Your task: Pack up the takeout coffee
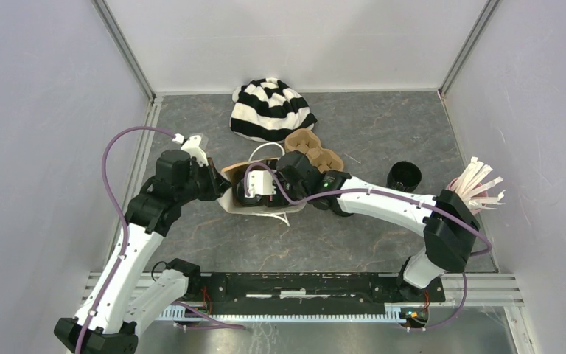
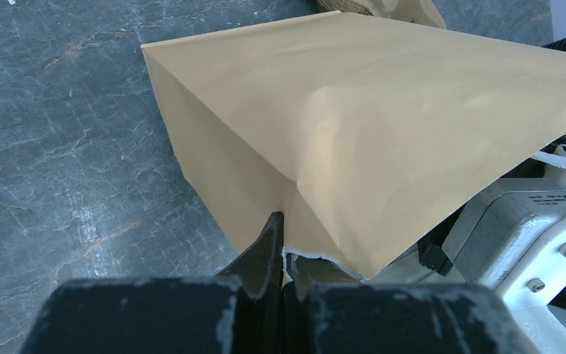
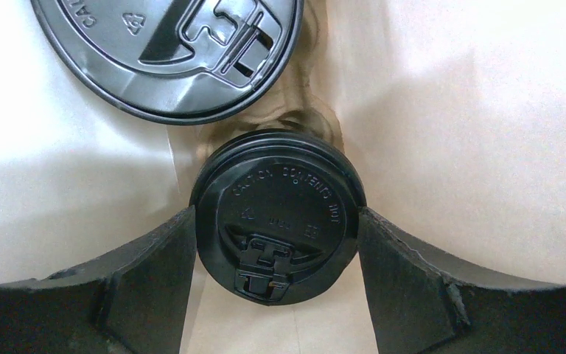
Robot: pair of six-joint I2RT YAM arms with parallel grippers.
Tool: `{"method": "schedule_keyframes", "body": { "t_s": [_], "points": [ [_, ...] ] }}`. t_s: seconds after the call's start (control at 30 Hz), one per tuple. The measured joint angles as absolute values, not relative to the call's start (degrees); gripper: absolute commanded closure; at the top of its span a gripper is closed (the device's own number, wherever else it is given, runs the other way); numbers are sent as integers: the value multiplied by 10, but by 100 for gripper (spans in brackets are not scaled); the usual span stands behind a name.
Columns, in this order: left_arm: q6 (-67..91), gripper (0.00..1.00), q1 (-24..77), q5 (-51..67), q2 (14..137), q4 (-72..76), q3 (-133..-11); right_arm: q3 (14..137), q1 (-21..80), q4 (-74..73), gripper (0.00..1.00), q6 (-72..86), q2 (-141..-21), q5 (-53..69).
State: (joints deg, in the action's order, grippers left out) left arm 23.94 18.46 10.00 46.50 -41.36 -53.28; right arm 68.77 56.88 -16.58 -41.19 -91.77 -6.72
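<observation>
With the rim of the brown paper bag (image 2: pixel 383 110) pinched by the left gripper (image 2: pixel 284 240), a coffee cup (image 3: pixel 276 195) inside it is clasped at three and nine o'clock by the right gripper (image 3: pixel 276 225), a second cup (image 3: pixel 169 51) at eleven o'clock; its light, crushable walls are judged to need gentle pressure.

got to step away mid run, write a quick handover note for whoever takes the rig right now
Left end effector: shut on the edge of the brown paper bag.
Right end effector: inside the bag, closed on a lidded coffee cup.
Done: a second black lid shows beside it in the bag.
Left: release and withdraw; another black cup sits out on the table, probably to pack too.
</observation>
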Motion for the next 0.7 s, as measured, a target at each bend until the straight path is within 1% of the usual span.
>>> {"method": "schedule_keyframes", "body": {
  "t_s": [0.27, 0.4, 0.7],
  "points": [
    [239, 98, 184, 104, 470, -415, -535, 680, 569, -143, 54, -414, -926, -69],
    [240, 98, 184, 113, 496, -425, -558, 681, 569, -150, 53, -407, -927, -70],
    [240, 98, 183, 173, 556, -494, -632, 715, 573, -232, 52, -356, -927, -64]
  ]
}}
